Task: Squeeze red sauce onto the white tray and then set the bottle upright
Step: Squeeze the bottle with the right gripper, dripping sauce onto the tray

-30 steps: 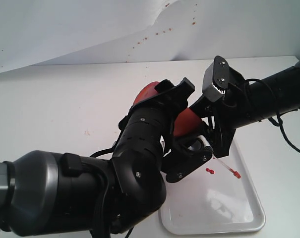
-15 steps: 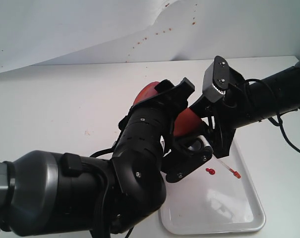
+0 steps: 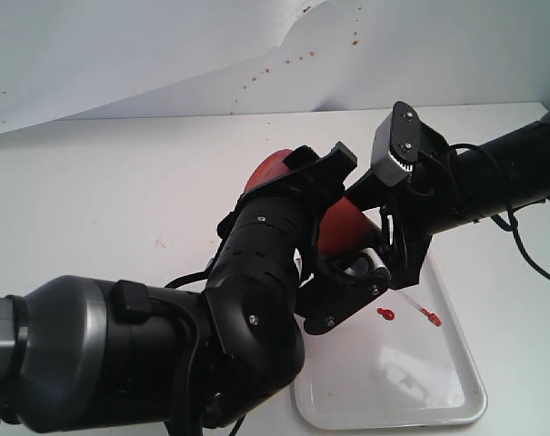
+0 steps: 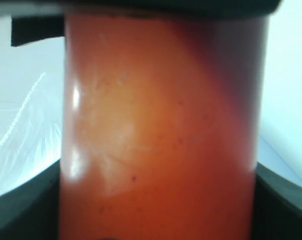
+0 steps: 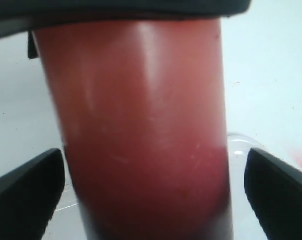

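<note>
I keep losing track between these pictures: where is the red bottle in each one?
Exterior view: bottle at centre, partly hidden.
Left wrist view: bottle fills the middle.
Right wrist view: bottle fills the middle.
Shared landmark: black gripper fingers beside it.

The left arm point(image 3: 165, 345) reaches up from the near left, bulky and bent at the wrist. The left end effector point(image 3: 338, 232) is clamped across the bottle point(image 3: 334, 222), its fingers point(image 4: 21, 205) pressed against both walls. The right arm point(image 3: 502, 177) stretches in from the right, with the right end effector point(image 3: 384, 227) straddling the same bottle lower down. One of its fingers point(image 5: 26, 190) meets the wall and the other stands just off it, so its grip is unclear.
</note>
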